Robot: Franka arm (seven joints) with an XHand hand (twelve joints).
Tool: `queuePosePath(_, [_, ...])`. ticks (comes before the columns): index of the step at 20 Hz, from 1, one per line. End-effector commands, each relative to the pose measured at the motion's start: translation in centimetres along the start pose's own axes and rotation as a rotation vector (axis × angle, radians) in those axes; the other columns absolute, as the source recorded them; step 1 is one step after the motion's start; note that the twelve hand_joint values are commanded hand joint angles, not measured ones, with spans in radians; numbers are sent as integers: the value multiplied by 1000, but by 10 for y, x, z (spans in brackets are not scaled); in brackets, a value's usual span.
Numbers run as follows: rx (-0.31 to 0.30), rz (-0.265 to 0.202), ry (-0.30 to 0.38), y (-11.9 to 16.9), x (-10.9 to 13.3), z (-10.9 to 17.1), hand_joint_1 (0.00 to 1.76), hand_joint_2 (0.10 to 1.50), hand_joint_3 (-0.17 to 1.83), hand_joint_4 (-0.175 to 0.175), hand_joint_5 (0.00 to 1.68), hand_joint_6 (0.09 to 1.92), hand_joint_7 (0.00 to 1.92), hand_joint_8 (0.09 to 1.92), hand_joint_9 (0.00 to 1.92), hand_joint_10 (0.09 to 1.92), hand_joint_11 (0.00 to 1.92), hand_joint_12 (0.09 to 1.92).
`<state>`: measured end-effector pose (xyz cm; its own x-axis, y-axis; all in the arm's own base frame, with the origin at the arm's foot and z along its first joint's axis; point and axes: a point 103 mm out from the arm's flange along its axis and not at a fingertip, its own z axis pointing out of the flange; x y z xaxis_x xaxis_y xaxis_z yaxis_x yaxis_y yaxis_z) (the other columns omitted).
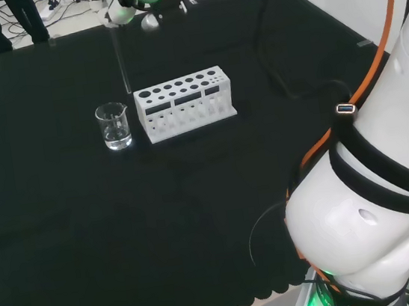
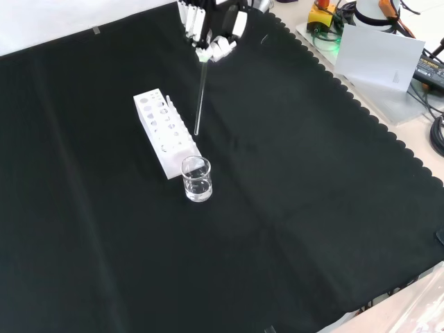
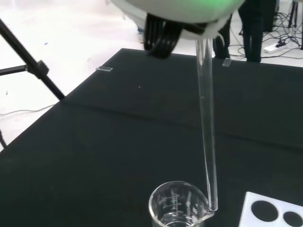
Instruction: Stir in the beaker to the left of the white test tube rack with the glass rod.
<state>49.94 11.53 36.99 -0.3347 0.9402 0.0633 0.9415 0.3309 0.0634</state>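
Note:
The hand [image 1: 124, 3] hangs high over the far part of the bench, fingers curled around the top of a clear glass rod [image 1: 122, 58]. From the hand [image 2: 211, 31] the rod [image 2: 200, 97] points almost straight down, its tip in the air beside the white test tube rack [image 2: 165, 132]. A small glass beaker [image 1: 113, 126] with a little clear liquid stands left of the rack [image 1: 185, 103] in the head view. In the wrist view the rod [image 3: 207, 127] ends just outside the rim of the beaker [image 3: 177, 208], by its spout. The beaker [image 2: 196, 179] stands upright.
The arm's white links [image 1: 388, 174] fill the head view's right side. Black cables [image 1: 285, 74] hang in the air by the arm. A grey board [image 2: 378, 59] and gear sit past the cloth's scalloped edge [image 2: 347, 90]. A black stand leg [image 3: 33, 64] rises beyond the bench.

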Motion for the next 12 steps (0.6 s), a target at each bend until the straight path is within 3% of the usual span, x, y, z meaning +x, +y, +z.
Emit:
queuePosePath(1, [3,-42,5,8,15,9,1315,661,727,-175,1195,569,1224,1069,1690,662,1671,681])
queuePosePath(12, [-1,-79,16,33,28,23,1315,660,726,-175,1199,561,1225,1066,1691,658,1669,685])
